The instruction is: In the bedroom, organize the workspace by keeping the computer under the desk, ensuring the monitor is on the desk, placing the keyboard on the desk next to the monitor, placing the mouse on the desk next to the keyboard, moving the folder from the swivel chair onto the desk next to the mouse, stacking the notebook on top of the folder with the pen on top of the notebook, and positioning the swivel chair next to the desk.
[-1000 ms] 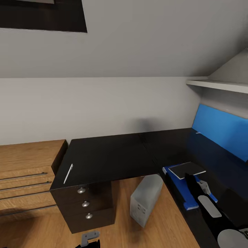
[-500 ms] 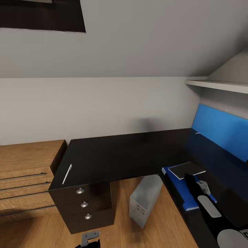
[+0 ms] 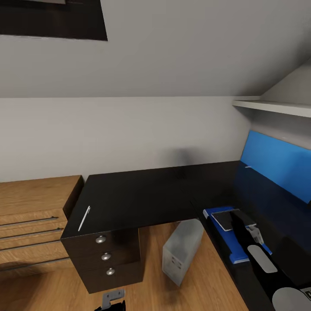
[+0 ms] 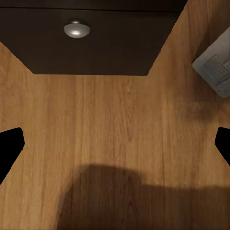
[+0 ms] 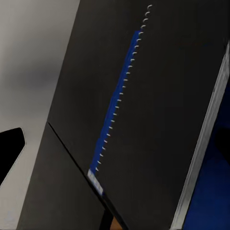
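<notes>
The black desk (image 3: pixel 147 194) carries the blue folder (image 3: pixel 228 242) on its right wing. The dark grey notebook (image 3: pixel 222 219) lies on the folder's far end. My right gripper (image 3: pixel 238 218) reaches over the notebook's near edge. In the right wrist view the notebook (image 5: pixel 158 96) with its spiral binding is very close, one black finger (image 5: pixel 9 148) stands far to the side, and the right gripper (image 5: pixel 115 143) looks open. The pale pen (image 3: pixel 84 218) lies at the desk's left edge. The grey computer (image 3: pixel 183 248) stands on the floor by the desk. My left gripper (image 4: pixel 115 143) hangs open over the floor.
A dark drawer unit (image 3: pixel 106 259) with round knobs (image 4: pixel 76 29) sits under the desk's left end. Light oak drawers (image 3: pixel 30 216) stand to its left. A blue back panel (image 3: pixel 276 166) and a white shelf (image 3: pixel 272 107) line the right wall.
The view shifted slightly at first. The notebook has dropped lower and nearer on the folder, and my right gripper now reaches further over it. The left arm has stayed put.
</notes>
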`<state>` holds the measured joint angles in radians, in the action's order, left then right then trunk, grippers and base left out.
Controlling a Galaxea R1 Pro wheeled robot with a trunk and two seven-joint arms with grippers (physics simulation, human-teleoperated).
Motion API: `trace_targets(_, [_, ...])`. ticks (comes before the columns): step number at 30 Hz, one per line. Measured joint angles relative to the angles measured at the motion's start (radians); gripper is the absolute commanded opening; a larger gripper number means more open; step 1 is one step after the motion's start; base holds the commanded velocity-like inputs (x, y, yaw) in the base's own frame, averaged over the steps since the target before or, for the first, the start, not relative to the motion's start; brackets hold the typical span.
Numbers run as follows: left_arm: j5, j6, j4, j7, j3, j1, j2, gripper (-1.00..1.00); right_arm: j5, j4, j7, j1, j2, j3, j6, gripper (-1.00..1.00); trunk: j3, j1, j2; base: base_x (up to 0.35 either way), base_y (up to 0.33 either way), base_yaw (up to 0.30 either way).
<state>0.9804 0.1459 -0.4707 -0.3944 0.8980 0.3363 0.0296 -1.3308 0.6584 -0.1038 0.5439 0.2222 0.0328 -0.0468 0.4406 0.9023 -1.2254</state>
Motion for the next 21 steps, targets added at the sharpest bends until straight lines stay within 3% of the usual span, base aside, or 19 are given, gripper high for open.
trace_targets(8, [0.000, -0.001, 0.000, 0.000, 0.000, 0.000, 0.000, 1.00, 0.001, 0.000, 0.000, 0.000, 0.000, -0.001, -0.001, 1.00, 0.000, 0.000, 0.000, -0.010, 0.000, 0.000])
trace_targets(21, [0.000, 0.000, 0.000, 0.001, -0.001, 0.000, 0.000, 1.00, 0.002, 0.001, -0.002, 0.000, 0.000, -0.002, -0.001, 1.00, 0.000, 0.000, 0.000, -0.147, 0.000, 0.000])
